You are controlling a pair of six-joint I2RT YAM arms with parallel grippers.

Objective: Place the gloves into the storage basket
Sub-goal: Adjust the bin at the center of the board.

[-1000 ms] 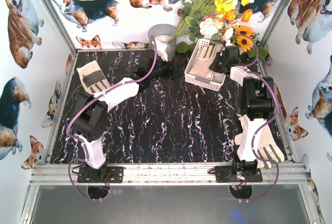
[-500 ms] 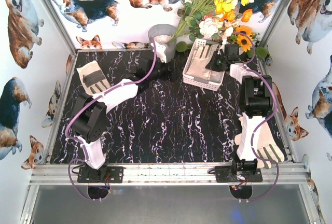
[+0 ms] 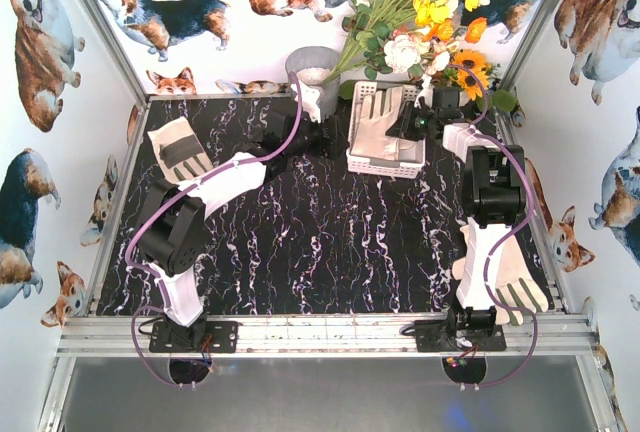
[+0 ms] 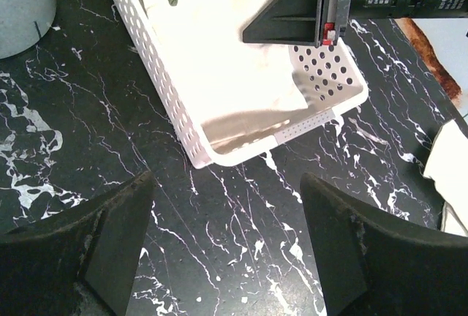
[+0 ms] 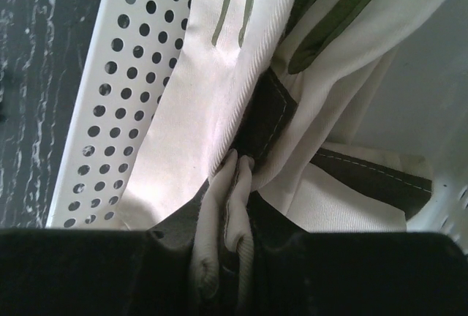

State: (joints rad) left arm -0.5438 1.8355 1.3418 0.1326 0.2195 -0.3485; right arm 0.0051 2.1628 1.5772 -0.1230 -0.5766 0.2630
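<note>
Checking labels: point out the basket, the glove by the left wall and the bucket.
basket (image 3: 380, 166), top view, near wall.
glove by the left wall (image 3: 176, 148), top view, back of the hand.
bucket (image 3: 297, 66), top view, left wall.

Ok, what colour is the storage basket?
The basket is white, walls dotted with round holes; clearest in left wrist view.

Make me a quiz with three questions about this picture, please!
1. Where is the glove pinched by the right gripper, compared with the basket? A under it, B inside it, C far from it
2. What colour is the basket? A white, B red, C blue
3. How is the left gripper? A shut on a glove, B shut on the basket, C open

Answers:
1 B: the glove lies between the basket's walls.
2 A: its holed sides are white.
3 C: its fingers stand wide apart, holding nothing.
</note>
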